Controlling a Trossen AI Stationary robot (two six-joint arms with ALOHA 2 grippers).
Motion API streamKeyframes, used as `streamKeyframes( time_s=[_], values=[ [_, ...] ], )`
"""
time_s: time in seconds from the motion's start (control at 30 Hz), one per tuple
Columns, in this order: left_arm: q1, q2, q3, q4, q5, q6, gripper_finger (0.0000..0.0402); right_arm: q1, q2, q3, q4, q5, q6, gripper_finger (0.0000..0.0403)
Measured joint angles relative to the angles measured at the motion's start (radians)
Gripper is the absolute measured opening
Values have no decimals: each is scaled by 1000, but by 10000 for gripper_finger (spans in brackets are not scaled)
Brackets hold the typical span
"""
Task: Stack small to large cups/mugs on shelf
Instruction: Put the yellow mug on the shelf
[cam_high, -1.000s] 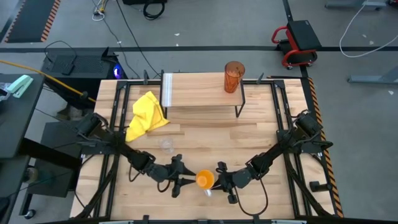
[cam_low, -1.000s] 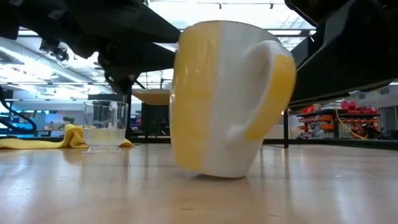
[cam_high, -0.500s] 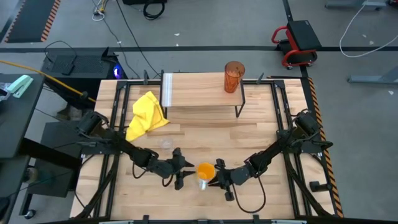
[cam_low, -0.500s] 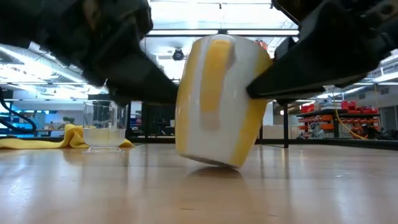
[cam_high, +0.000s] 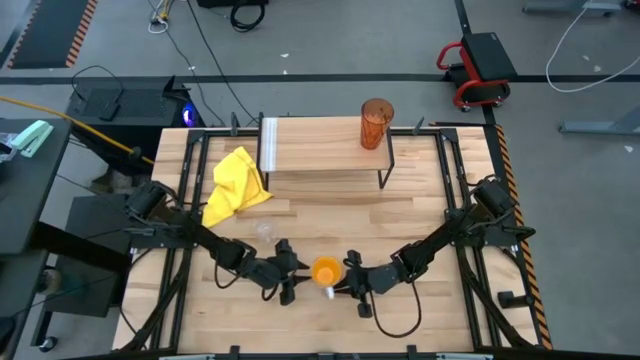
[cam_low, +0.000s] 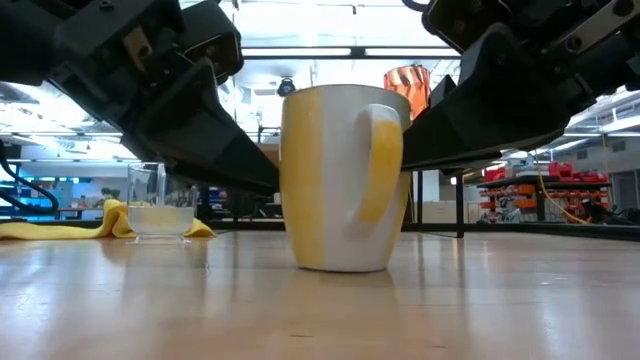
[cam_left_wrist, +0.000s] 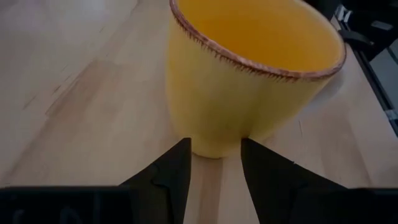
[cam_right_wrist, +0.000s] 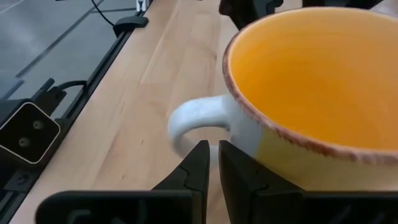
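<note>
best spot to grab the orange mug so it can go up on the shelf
Probably the wall of the upright orange mug with white handle, rim pinched from above, since its mouth is open. The handle points toward the front of the table, close by the right pincer, so the left pincer has the plain, unobstructed side.

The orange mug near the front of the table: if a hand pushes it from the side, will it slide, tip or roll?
The orange mug stands upright on its flat base on the smooth wooden tabletop, so a low push would probably slide it. It looks like glazed ceramic: likely stiff, fairly heavy and slippery. A push near the rim might tip it, and its handle would probably limit rolling.
</note>
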Motion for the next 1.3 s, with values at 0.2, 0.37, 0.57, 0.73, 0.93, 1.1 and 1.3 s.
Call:
streamKeyframes(
  time_s=[0.2,0.37,0.57,0.73,0.93,1.1,1.3],
  values=[
    [-13,-2,2,6,-5,1,156,2,0,0,-10,-6,0,43],
    [-25,-3,2,2,-5,4,156,8,-8,0,-64,-8,40,43],
    [-24,-4,2,-1,-6,4,149,41,-14,-1,-93,29,56,43],
    [-25,-4,2,0,-6,0,153,77,-15,-1,-94,54,59,43],
    [-25,-4,2,0,-6,1,155,90,-16,-1,-88,54,84,43],
    [-25,-4,2,0,-6,1,149,90,-16,-2,-46,62,109,43],
    [-25,-4,2,0,-6,0,145,88,-16,-2,-32,-33,142,43]
  ],
)
